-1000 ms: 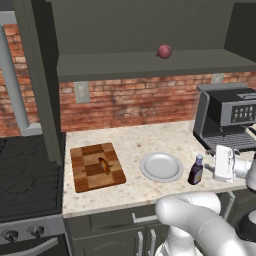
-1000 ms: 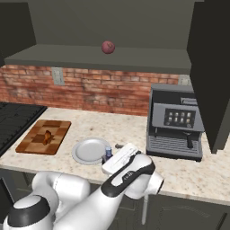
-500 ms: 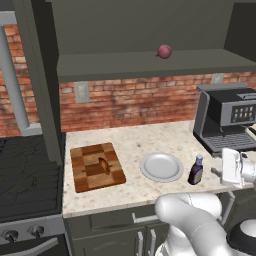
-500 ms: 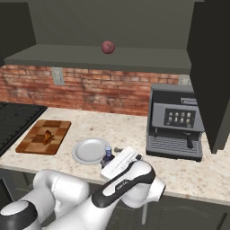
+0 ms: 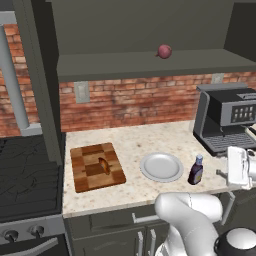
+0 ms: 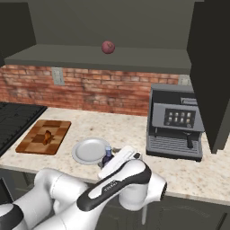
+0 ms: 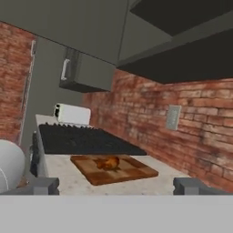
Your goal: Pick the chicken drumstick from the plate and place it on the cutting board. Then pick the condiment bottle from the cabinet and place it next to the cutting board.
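The chicken drumstick lies on the checkered cutting board, also seen in the hand view as the drumstick on the board. To the board's right lies the bare plate. Just right of the plate, the condiment bottle stands upright on the counter. My gripper is open with nothing between its fingertips. Its white hand hovers right of the bottle, apart from it. The cabinet shelf runs above the counter.
A reddish onion sits on the cabinet shelf. A coffee machine stands at the counter's back right. A black stove borders the counter on the left. My arm's elbow rises in front of the counter edge.
The hand has drawn away to the right from the bottle, which stays standing beside the plate. The jaws stay wide open.
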Motion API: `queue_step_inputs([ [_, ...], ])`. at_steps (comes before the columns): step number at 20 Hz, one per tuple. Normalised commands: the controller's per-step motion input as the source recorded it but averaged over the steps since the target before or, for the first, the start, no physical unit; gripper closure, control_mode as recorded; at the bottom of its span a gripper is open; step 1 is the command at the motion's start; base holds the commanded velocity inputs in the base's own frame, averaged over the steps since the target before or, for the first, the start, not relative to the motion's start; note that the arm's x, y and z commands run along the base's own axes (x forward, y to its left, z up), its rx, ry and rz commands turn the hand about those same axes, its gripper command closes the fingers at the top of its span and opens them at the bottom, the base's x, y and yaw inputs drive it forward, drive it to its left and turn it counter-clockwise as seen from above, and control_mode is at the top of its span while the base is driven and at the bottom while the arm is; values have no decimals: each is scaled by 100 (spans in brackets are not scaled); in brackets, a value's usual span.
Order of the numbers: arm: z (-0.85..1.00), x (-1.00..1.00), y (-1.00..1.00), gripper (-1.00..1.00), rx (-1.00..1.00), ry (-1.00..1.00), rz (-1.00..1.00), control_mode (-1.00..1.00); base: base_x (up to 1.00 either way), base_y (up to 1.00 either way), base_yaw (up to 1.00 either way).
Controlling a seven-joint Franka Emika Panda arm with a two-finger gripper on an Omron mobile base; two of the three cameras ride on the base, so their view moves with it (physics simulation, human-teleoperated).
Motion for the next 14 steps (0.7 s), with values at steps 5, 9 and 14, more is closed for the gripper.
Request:
queue_step_inputs([
  [5, 33, -24, 0, -100, -17, 0, 0, -100, 0, 0, 0],
  [9, 7, -29, 0, -100, -23, -8, 0, -100, 0, 0, 0],
  [14, 0, -30, 0, -100, -32, -15, 0, -100, 0, 0, 0],
])
